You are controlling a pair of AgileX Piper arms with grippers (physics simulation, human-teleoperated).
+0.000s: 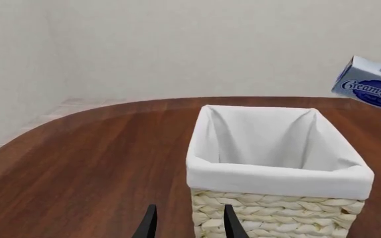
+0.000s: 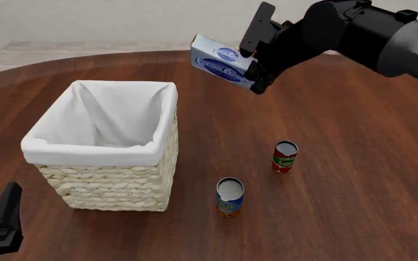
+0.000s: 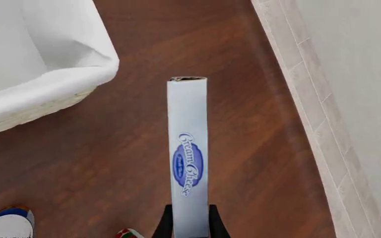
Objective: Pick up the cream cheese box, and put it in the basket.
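Nearest, the left tool (image 1: 187, 223) hovers with narrowly parted fingers before one square woven wicker basket (image 2: 111, 182) on the glossy wooden table (image 2: 339, 217), two cylindrical cans (image 2: 230, 197) beside it, while farther off the right tool (image 2: 256, 76) clamps one flat cream cheese box (image 2: 220, 64) aloft beyond the basket.

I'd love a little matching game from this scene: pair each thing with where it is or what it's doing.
Things:
1. cream cheese box
2. basket
3. red can
4. left hand

States:
A. stands on the table, lined in white cloth
B. held in the air by the right hand
C. low near the basket, holding nothing
D. upright on the table beside a blue can

Pairs: 1-B, 2-A, 3-D, 4-C
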